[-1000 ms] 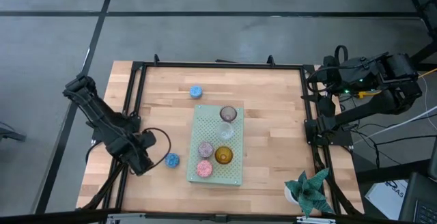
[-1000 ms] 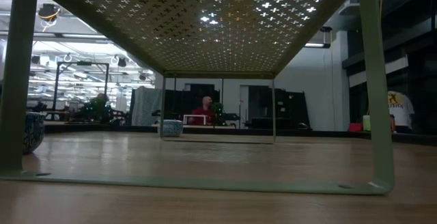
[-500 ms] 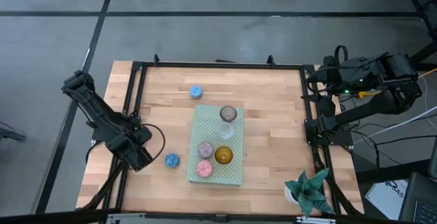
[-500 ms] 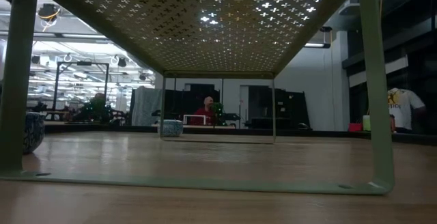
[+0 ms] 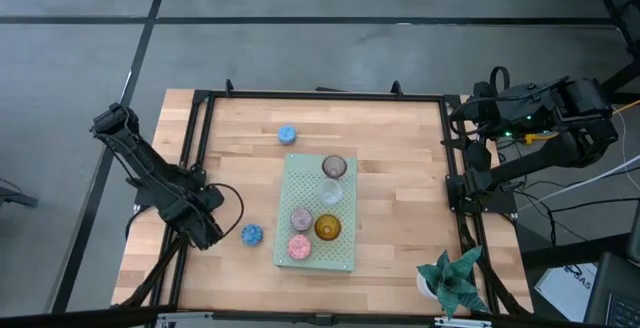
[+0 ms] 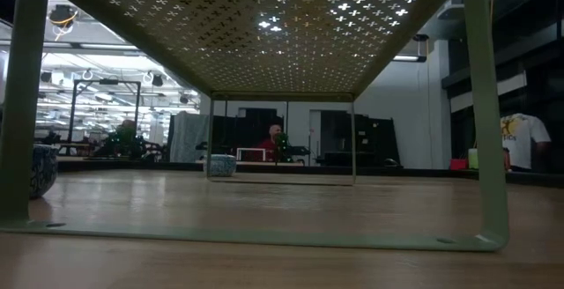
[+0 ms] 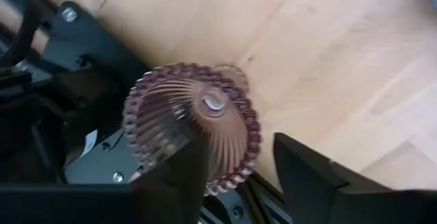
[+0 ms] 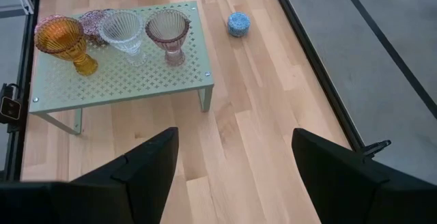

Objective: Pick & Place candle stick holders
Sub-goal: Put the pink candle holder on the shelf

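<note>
Furthest out from the pale green perforated rectangular board (image 5: 340, 256), at the wooden bench's (image 5: 400, 148) left rail, the left gripper (image 5: 204, 230) has drawn back slightly from the board over the last second. In its wrist view its fingers (image 7: 179, 177) stand partly apart around a mauve ribbed glass candle stick holder (image 7: 198, 125). One finger is against the glass and bare wood shows between the rim and the other, so the hold looks loose rather than clamped. This holder sits over the bench's edge by the black frame and is hidden under the arm from above. The lowered gripper with closing fingers suggests the grasp is still being made, so this holder is probably not yet ready to lift. Between the gripper and the board a small blue holder (image 5: 251, 234) sits on the bench where it was, and a second blue one (image 5: 287, 134) sits just beyond the board's far end. On the board itself five holders have stayed put: brownish (image 5: 334, 166), clear (image 5: 330, 193), mauve (image 5: 301, 218), amber (image 5: 327, 228) and pink (image 5: 298, 247). Well past the board, off the bench's right rail, the right gripper (image 8: 233, 134) waits with its fingers wide and empty.
</note>
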`<action>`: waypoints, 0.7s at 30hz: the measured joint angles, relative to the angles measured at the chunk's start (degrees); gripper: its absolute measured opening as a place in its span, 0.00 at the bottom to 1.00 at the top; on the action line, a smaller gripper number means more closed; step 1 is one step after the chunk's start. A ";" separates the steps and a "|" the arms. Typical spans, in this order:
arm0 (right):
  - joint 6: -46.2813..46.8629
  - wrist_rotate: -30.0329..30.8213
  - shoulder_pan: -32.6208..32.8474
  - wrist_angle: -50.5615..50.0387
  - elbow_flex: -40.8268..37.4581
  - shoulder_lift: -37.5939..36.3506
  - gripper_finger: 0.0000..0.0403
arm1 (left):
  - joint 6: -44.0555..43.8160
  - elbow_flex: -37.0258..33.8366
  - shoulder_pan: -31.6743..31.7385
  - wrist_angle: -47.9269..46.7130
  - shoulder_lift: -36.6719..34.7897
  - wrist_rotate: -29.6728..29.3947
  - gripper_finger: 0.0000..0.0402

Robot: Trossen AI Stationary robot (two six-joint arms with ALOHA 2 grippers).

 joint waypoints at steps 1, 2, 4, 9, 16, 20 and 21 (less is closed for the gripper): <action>-0.02 0.00 0.02 0.00 0.00 0.00 0.72 | 0.69 0.00 0.00 0.46 0.00 0.01 0.34; -0.18 0.00 0.02 0.00 0.00 0.00 0.72 | 1.51 0.00 0.00 1.09 0.00 0.04 0.29; -0.23 0.00 0.01 0.00 0.00 0.00 0.72 | 2.58 0.00 0.00 2.09 0.00 0.02 0.17; -1.70 0.00 0.00 0.68 0.00 0.00 0.72 | 2.07 0.34 0.00 3.01 -0.01 0.11 0.04; -1.73 0.00 0.02 0.83 0.02 0.00 0.72 | 4.21 6.40 0.02 2.46 0.00 -0.02 0.02; -1.73 0.00 0.00 0.83 0.01 0.00 0.72 | 6.75 11.52 0.02 1.46 0.00 -0.24 0.02; -1.73 0.00 0.02 0.83 0.00 0.00 0.72 | 7.69 13.01 0.02 1.28 0.00 -0.25 0.02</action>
